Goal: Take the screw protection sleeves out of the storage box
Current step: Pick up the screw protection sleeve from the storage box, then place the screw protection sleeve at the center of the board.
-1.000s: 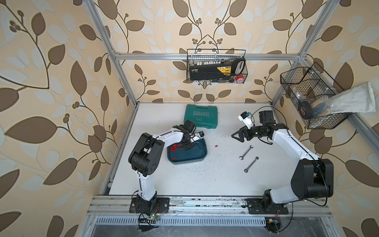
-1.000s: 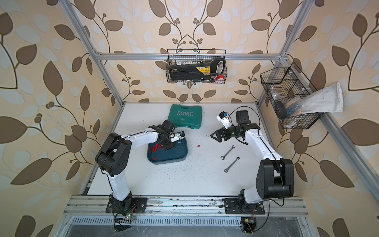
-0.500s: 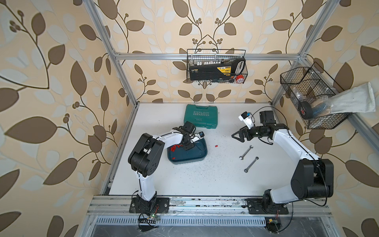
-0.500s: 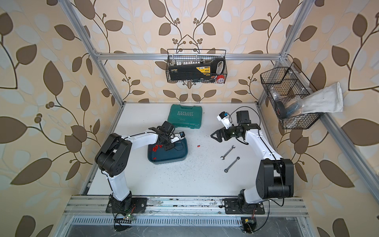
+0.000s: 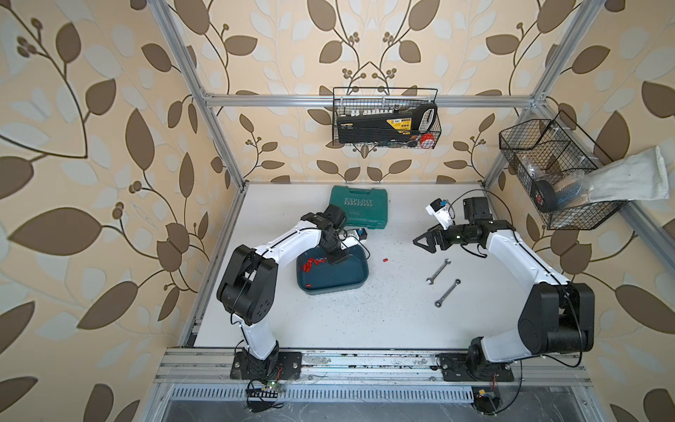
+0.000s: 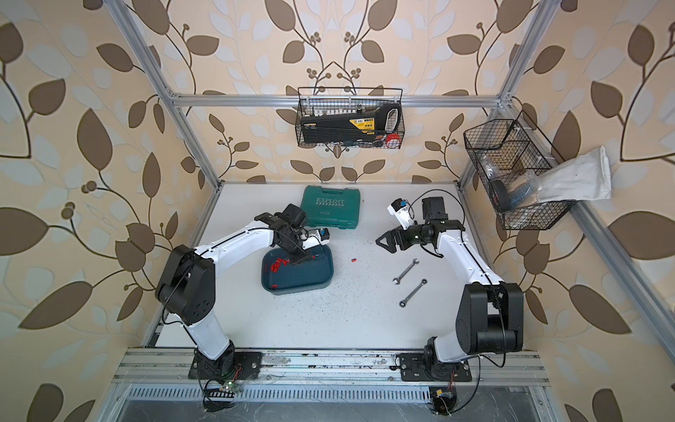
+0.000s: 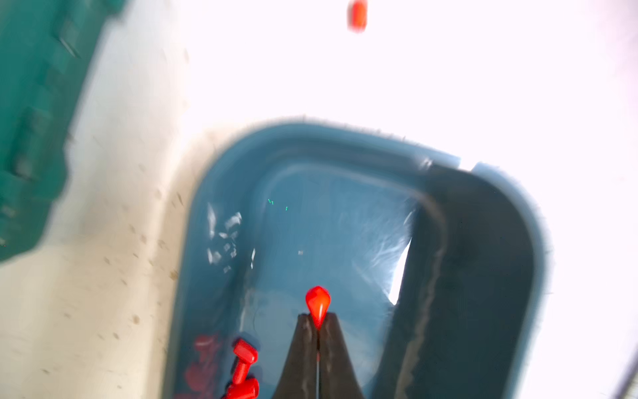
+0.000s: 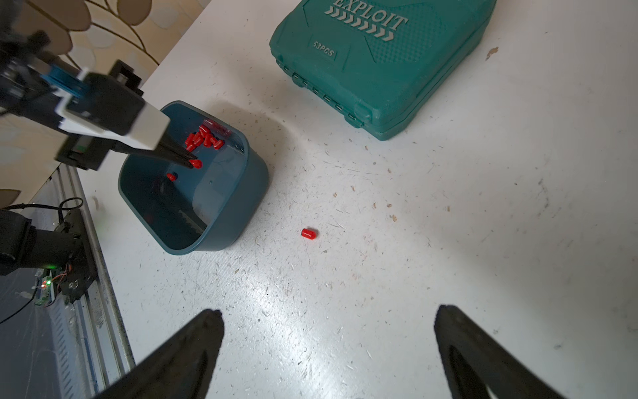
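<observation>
The teal-blue storage box sits left of the table's middle, seen in both top views. A heap of red screw protection sleeves lies in its far left corner, also visible in the right wrist view. My left gripper reaches down inside the box and is shut on one red sleeve, which sticks out past the tips. Another sleeve lies alone on the box floor. One sleeve lies on the table right of the box. My right gripper hovers open over bare table, holding nothing.
A green EXPLOIT case lies behind the box. Two wrenches lie on the table under the right arm. Wire baskets hang on the back wall and on the right wall.
My left gripper has closed on a red sleeve inside the box. The right arm has stayed where it was.
</observation>
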{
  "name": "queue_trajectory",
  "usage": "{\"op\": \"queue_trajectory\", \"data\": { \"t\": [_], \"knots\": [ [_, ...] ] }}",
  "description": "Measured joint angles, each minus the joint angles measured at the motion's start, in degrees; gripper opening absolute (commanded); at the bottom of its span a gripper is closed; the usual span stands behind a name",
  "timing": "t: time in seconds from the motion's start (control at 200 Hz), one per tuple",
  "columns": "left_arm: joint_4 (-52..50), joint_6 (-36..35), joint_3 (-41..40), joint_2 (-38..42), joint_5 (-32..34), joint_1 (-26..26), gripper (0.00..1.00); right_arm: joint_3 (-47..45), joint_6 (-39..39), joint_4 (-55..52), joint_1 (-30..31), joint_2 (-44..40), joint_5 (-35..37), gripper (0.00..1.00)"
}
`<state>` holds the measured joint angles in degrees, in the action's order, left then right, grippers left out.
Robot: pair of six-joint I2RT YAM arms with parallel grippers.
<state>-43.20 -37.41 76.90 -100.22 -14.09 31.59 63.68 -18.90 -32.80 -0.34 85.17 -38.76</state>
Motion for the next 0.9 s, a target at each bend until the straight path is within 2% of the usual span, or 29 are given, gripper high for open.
{"op": "queue_trajectory", "data": {
  "t": [0.13, 0.285, 0.57, 0.9],
  "knots": [
    [-2.25, 0.79, 6.36, 0.09, -4.81, 0.39, 0.0, 0.0, -0.02, 0.02, -0.37, -0.02, -0.07, 0.99],
    [-3.08, 2.36, 12.02, -2.89, -7.58, 1.97, 0.0, 0.0, 0.11, 0.02, -1.73, -0.37, -0.07, 0.99],
    [-3.37, 3.5, 21.99, -18.43, -6.95, 4.9, 0.02, -0.26, 0.66, 0.17, -3.58, -2.56, -0.02, 0.99],
    [-3.8, 3.82, 29.81, -27.91, -5.49, 7.5, 0.08, -0.52, 0.9, 0.74, -4.59, -3.37, -0.02, 0.99]
  ]
}}
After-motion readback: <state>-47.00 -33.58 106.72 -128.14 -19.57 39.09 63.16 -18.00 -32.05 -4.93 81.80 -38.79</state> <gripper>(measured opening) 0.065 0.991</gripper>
